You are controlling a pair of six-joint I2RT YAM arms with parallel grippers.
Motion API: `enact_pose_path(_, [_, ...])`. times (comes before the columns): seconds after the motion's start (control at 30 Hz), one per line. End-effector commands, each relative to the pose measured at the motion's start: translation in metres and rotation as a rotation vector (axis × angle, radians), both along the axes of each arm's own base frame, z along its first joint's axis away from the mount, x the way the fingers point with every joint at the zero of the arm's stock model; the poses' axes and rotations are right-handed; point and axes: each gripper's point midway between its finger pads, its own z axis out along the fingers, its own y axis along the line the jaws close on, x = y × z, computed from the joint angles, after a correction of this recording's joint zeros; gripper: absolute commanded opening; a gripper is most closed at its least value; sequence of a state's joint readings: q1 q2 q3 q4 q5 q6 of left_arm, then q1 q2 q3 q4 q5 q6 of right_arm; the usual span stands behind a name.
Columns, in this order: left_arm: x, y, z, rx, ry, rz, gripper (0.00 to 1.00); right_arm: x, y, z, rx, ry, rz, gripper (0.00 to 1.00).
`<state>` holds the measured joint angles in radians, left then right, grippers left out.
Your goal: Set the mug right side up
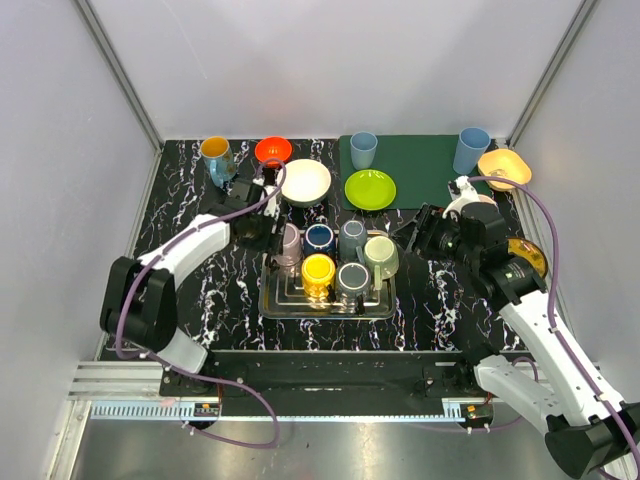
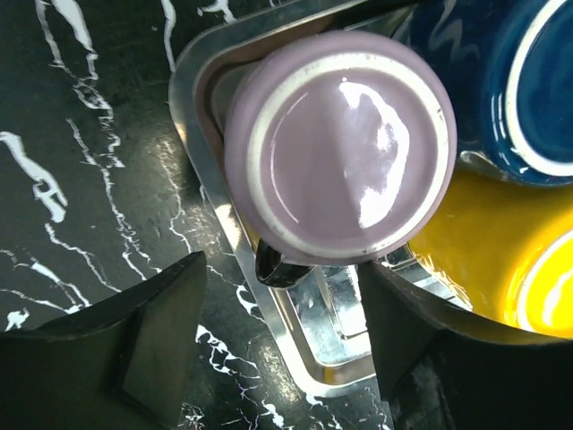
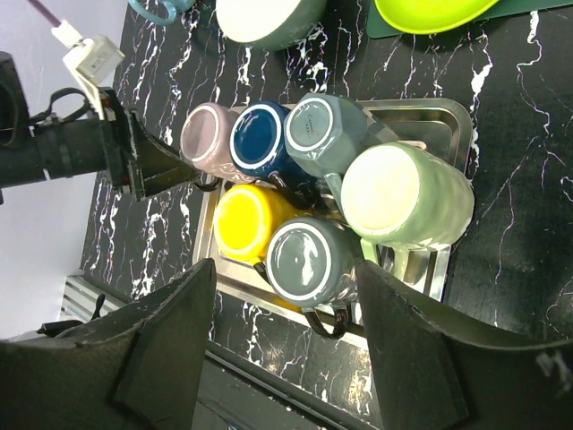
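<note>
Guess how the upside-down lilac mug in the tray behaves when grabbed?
Lilac mug: glossy, glare-streaked base, so probably slippery. Looks ceramic: likely rigid, chippable. Blue mug and yellow mug crowd it; lifting might knock them.

Navy mug (image 2: 528, 81) runs off the right edge.

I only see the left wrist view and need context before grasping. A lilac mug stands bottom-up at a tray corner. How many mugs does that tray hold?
Observer: Six, counting the lilac mug, which stands at the far-left corner of the tray.
Operator: Where is the other arm?
Observer: The right gripper hovers just right of the tray, jaws open and empty.
Operator: Anything beyond my mug?
Observer: A white bowl sits on the table just past it.
</note>
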<state>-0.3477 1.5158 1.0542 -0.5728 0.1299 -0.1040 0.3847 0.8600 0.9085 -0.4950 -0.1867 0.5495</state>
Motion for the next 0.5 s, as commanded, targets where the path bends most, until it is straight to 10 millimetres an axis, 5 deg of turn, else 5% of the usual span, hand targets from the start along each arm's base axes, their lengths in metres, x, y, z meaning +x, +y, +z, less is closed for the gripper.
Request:
enact_pose_path(0.0, [0.022, -0.009, -0.001, 0.002, -0.030, -0.048, 0.69, -0.005, 0.005, 0.007, 0.020, -0.018, 0.027, 0.70])
enact_pose_path(0.13, [0.024, -0.010, -0.009, 0.006, -0.012, -0.056, 0.63, -0.005, 0.004, 0.005, 0.019, -0.013, 0.026, 0.70])
enact_pose_path(0.47, [0.021, -0.011, -0.018, 0.006, 0.013, -0.056, 0.14, -0.005, 0.003, -0.003, 0.016, 0.002, 0.018, 0.70])
